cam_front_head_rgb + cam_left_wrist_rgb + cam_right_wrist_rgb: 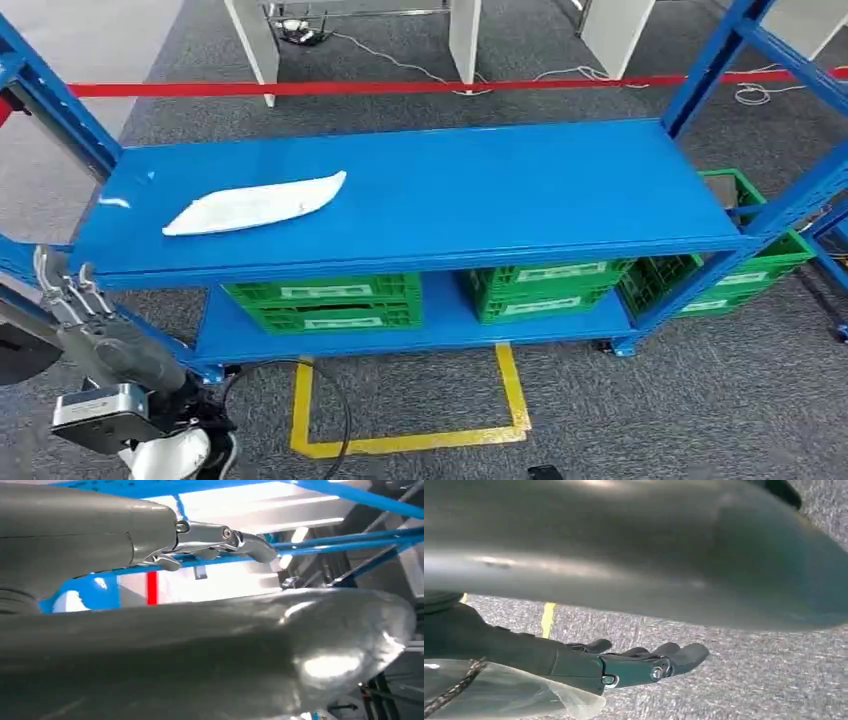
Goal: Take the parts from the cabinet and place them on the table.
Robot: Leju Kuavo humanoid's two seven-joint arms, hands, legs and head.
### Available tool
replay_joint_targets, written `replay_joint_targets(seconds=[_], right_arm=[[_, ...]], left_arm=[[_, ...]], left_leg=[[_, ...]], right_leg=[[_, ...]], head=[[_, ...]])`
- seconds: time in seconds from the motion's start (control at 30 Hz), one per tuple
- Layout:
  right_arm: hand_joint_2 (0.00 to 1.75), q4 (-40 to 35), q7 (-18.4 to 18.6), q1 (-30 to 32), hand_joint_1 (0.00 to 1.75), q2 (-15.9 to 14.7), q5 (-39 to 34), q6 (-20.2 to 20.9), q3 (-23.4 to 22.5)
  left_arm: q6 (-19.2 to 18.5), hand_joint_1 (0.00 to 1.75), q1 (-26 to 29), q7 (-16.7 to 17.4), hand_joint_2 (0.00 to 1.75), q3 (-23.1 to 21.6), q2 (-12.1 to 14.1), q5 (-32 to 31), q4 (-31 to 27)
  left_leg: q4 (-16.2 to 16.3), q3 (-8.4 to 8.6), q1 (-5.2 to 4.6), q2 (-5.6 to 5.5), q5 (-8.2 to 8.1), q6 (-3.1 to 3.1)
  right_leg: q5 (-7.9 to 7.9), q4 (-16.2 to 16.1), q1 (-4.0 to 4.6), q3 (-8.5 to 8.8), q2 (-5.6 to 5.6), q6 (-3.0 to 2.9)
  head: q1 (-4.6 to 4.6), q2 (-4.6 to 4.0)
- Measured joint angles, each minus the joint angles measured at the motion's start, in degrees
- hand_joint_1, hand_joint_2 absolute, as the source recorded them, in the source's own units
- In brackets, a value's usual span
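White bagged part (256,204) flat on blue shelf (500,190), well apart from left hand (68,290); both hands open and empty.

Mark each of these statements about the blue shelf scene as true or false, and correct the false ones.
1. A white bag lies on the top board of the blue shelf. True.
2. The green crates stand on the top board. False: they stand on the lower board, and one more stands on the floor at the right end.
3. The left hand holds the white bag. False: it is apart from the bag, near the shelf's left front corner.
4. A red tape runs across behind the shelf. True.
5. Yellow lines mark the carpet before the shelf. True.
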Motion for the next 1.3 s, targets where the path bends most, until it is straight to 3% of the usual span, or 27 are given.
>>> replay_joint_targets(seconds=[0.07,0.1,0.13,0.17,0.2,0.27,0.33,0.43,0.5,0.57,0.63,0.67,0.7,0.73,0.77,0.8,0.83,0.87,0.93,1.0,1.07,1.13,1.17,1.2,1.23,1.3], right_arm=[[0.00,0.00,0.00,-0.07,0.00,0.00,0.04,0.09,0.00],[0.00,0.00,0.00,-0.05,0.00,0.00,0.04,0.09,0.00],[0.00,0.00,0.02,-0.03,0.00,-0.02,0.04,0.09,0.00],[0.00,0.00,0.00,0.00,0.00,-0.02,0.00,0.13,0.00],[0.00,0.00,0.00,0.00,0.00,0.00,-0.06,0.28,0.00],[0.00,0.00,-0.09,0.01,0.00,0.00,-0.18,0.50,0.00],[0.00,0.07,-0.22,-0.05,0.00,0.00,-0.24,0.70,0.00],[0.00,0.07,-0.44,-0.14,0.00,0.00,-0.33,1.07,-0.02],[0.00,0.07,-0.37,-0.12,0.00,0.00,-0.33,1.05,-0.02],[0.00,0.07,-0.35,-0.26,0.00,0.00,-0.31,1.03,-0.02],[0.00,0.07,-0.22,-0.11,0.00,-0.02,-0.26,0.96,-0.04],[0.00,0.07,-0.15,-0.03,0.00,-0.02,-0.22,0.92,-0.07],[0.00,0.07,-0.09,0.02,0.00,-0.02,-0.17,0.92,-0.07],[0.00,0.07,-0.04,0.00,0.00,-0.02,-0.13,0.92,-0.07],[0.00,0.07,-0.04,-0.02,0.00,-0.02,-0.07,0.92,-0.07],[0.00,0.07,-0.04,-0.03,0.00,-0.02,-0.04,0.87,-0.07],[0.00,0.11,-0.02,-0.12,0.00,0.00,-0.04,0.87,-0.07],[0.00,0.11,0.00,-0.16,0.00,-0.02,-0.04,0.85,-0.07],[0.00,0.11,0.00,-0.01,0.00,-0.02,-0.04,0.81,-0.09],[0.00,0.11,0.07,-0.01,0.00,-0.02,-0.02,0.81,-0.11],[0.00,0.11,0.09,-0.06,0.00,-0.02,0.00,0.76,-0.13],[0.00,0.11,0.28,-0.06,0.00,-0.02,0.13,0.76,-0.15],[0.00,0.11,0.50,-0.05,0.00,-0.02,0.15,0.76,-0.17],[0.00,0.11,0.71,-0.05,0.00,-0.02,0.26,0.76,-0.22],[0.00,0.11,0.74,-0.05,0.00,-0.02,0.35,0.76,-0.24],[0.00,0.11,0.72,-0.07,0.00,0.00,0.55,0.81,-0.24]], left_arm=[[0.00,0.00,0.07,0.00,0.00,0.04,0.04,0.02,0.02],[0.00,0.00,0.08,0.00,0.00,0.04,0.07,0.02,0.04],[-0.02,0.00,0.09,0.00,0.00,0.07,0.11,0.04,0.13],[-0.02,0.00,0.10,0.00,0.00,0.07,0.11,0.04,0.22],[-0.02,0.00,0.10,0.00,0.00,0.07,0.11,0.04,0.24],[0.00,0.00,0.08,0.00,0.00,0.07,0.11,0.04,0.24],[-0.02,0.00,0.00,0.00,0.00,0.07,0.07,0.04,0.28],[0.00,0.00,0.10,0.00,0.00,0.04,0.09,0.07,0.35],[0.00,0.00,0.04,0.00,0.00,0.02,0.02,0.07,0.35],[-0.02,0.00,0.02,0.00,0.00,-0.02,-0.04,0.09,0.35],[-0.02,0.00,0.03,0.00,0.00,-0.02,-0.04,0.28,0.39],[-0.02,0.00,0.06,0.00,0.00,-0.02,-0.04,0.33,0.42],[-0.02,0.00,0.07,0.00,0.00,-0.02,-0.04,0.31,0.42],[0.00,0.00,0.07,0.00,0.00,-0.02,-0.04,0.31,0.42],[0.00,0.00,0.07,0.00,0.00,-0.02,-0.06,0.31,0.42],[0.00,0.00,0.06,0.00,0.00,-0.02,-0.07,0.31,0.42],[-0.02,0.00,0.02,0.00,0.00,-0.02,-0.05,0.31,0.42],[-0.02,0.00,0.02,0.00,0.00,-0.04,-0.04,0.31,0.42],[-0.02,0.00,0.02,0.00,0.00,-0.02,-0.02,0.24,0.42],[0.00,0.00,0.01,0.00,0.00,-0.02,0.02,0.24,0.39],[-0.02,0.00,-0.02,0.00,0.00,-0.07,0.04,0.22,0.42],[0.00,0.00,-0.01,0.00,0.00,-0.09,0.13,0.26,0.42],[0.00,0.00,-0.01,0.00,0.00,-0.18,0.20,0.48,0.42],[0.00,0.00,-0.03,0.00,0.00,-0.42,0.30,0.50,0.46],[0.00,0.00,-0.17,0.00,0.00,-0.66,0.33,0.48,0.52],[-0.02,0.00,-0.70,0.00,0.00,-1.12,0.33,0.33,0.72]], left_leg=[[9.20,-4.55,0.15,0.00,-4.04,-0.36],[13.07,-6.70,0.15,0.00,-5.03,-0.44],[14.38,-7.67,0.15,0.00,-4.69,-0.42],[13.30,-7.39,0.14,0.00,-3.07,-0.32],[9.84,-6.09,0.13,-0.01,-0.33,-0.09],[-0.29,-1.87,0.00,-0.01,5.39,0.66],[-2.92,-0.89,-0.40,-0.14,4.09,1.10],[-2.99,-1.06,-0.43,-0.30,4.13,1.60],[-3.81,-0.19,0.00,-0.18,4.25,2.06],[-3.82,-0.12,-0.02,-0.01,3.97,2.50],[-3.81,-0.04,-0.03,0.03,3.72,2.73],[-3.81,0.09,-0.02,0.00,3.63,2.73],[-3.80,0.37,0.03,-0.06,3.41,2.65],[-3.79,0.70,0.10,-0.12,3.19,2.47],[-3.79,1.23,0.18,-0.15,2.83,2.23],[-3.78,1.66,0.20,-0.14,2.46,1.83],[-3.57,1.62,-0.26,-0.17,2.22,1.43],[-3.36,1.46,-0.25,-0.23,2.17,1.18],[-3.54,1.62,-0.15,-0.21,2.22,0.91],[-2.92,1.73,0.01,-0.21,1.24,0.28],[3.30,-1.10,0.01,-0.21,-1.74,-0.09],[12.94,-6.25,0.00,-0.22,-4.95,-0.17],[15.06,-7.79,0.00,-0.22,-4.82,-0.05],[14.30,-7.84,-0.01,-0.22,-3.24,0.17],[11.29,-6.86,-0.08,-0.23,-0.61,0.51],[1.31,-3.00,-0.43,-0.23,5.42,1.55]], right_leg=[[-0.36,0.00,0.06,0.36,-0.05,-0.52],[-0.50,0.00,0.10,0.52,-0.04,-0.61],[-0.64,0.01,0.12,0.73,0.02,-0.61],[-0.84,0.01,0.12,1.04,0.14,-0.56],[-1.04,0.01,0.14,1.41,0.31,-0.46],[-1.58,0.00,0.13,2.15,0.51,-0.17],[-1.93,0.28,0.35,1.81,0.62,0.52],[-1.90,-0.20,0.22,1.94,0.43,1.44],[-2.99,1.10,0.12,1.14,0.27,2.01],[-6.34,8.59,0.00,-2.91,0.29,2.29],[-8.49,16.01,-0.01,-7.57,0.29,2.59],[-8.14,17.09,-0.06,-8.65,0.27,2.67],[-6.02,15.40,-0.11,-8.31,0.23,2.72],[-3.39,12.01,-0.15,-6.91,0.15,2.73],[-0.03,6.36,-0.23,-4.34,0.00,2.69],[1.56,1.75,-0.35,-2.31,-0.26,2.77],[0.55,1.21,-0.01,-1.57,-0.23,2.69],[0.29,0.60,-0.07,-0.90,0.04,1.91],[0.09,0.78,0.16,-1.06,0.11,1.36],[0.07,0.45,-0.20,-0.49,0.11,0.59],[-0.34,0.44,-0.18,0.03,0.04,-0.05],[-0.69,0.44,-0.01,0.45,0.03,-0.49],[-0.87,0.44,0.10,0.71,0.09,-0.54],[-1.11,0.44,0.19,1.08,0.22,-0.55],[-1.33,0.44,0.31,1.47,0.37,-0.53],[-1.83,0.42,0.45,2.28,0.48,-0.40]], head=[[0.07,0.00],[0.09,0.00],[0.07,0.00],[0.09,0.00],[0.05,0.00],[0.05,0.00],[0.07,0.00],[0.24,0.00],[0.31,0.00],[0.48,0.00],[0.46,0.00],[0.48,0.00],[0.46,0.00],[0.50,0.00],[0.46,0.00],[0.53,0.00],[0.57,0.00],[0.55,0.00],[0.29,0.00],[0.24,0.00],[-0.04,0.00],[0.02,0.00],[0.00,0.00],[0.02,0.00],[0.00,0.00],[0.05,0.00]])
